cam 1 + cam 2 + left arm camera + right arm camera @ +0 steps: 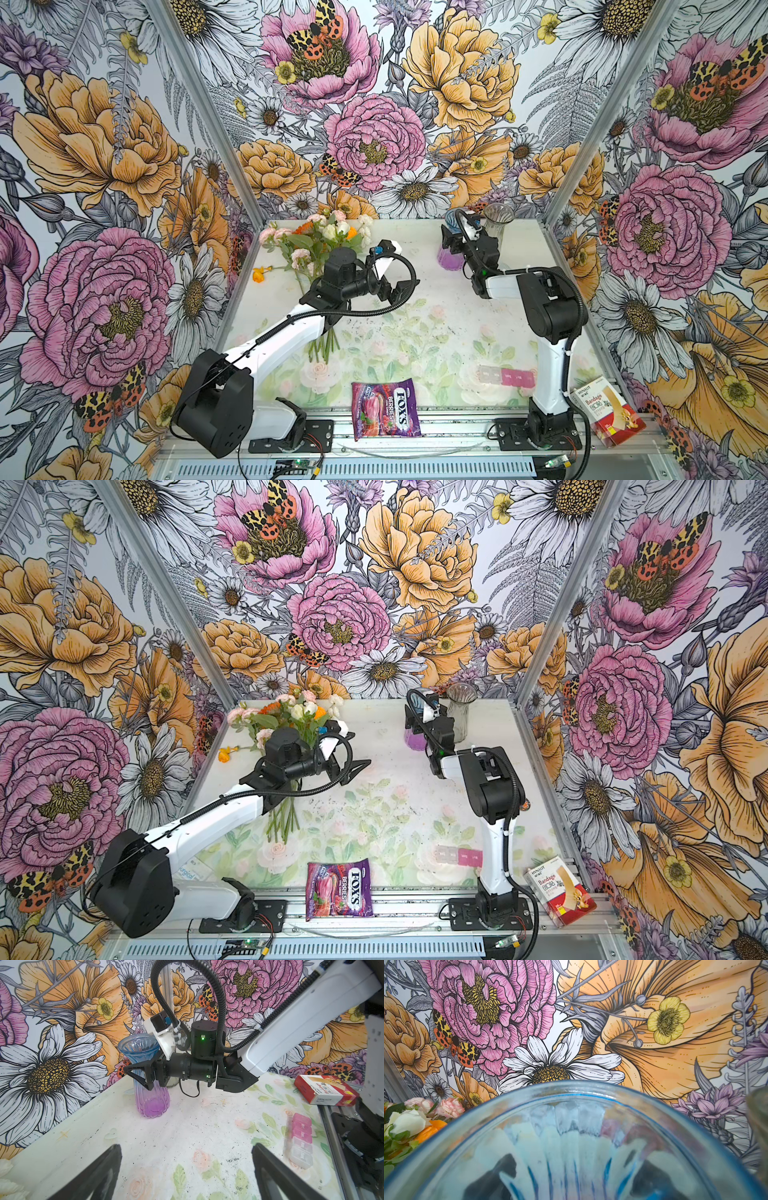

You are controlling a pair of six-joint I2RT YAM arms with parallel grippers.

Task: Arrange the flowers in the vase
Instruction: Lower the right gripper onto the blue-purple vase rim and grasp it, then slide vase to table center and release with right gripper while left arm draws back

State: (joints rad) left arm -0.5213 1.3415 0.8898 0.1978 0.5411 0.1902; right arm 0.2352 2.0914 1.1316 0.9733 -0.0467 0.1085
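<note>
The flowers (320,245) (286,721) lie as a bunch at the back left of the table, heads toward the back wall and green stems (324,345) toward the front. My left arm crosses over them. My left gripper (397,293) (186,1147) hangs open above bare tabletop just right of the bunch, holding nothing. The vase (449,262) (151,1097), ribbed glass shading from blue to purple, stands upright at the back right. My right gripper (451,243) (571,1178) straddles its neck with one finger (143,1074) on either side. The fingers do not yet press on the glass.
A clear glass vase (496,224) stands just right of the coloured one. One orange flower (258,274) lies apart at the left edge. Along the front lie a candy bag (384,409), a pill organiser (505,376) and a bandage box (609,409). Printed walls enclose three sides.
</note>
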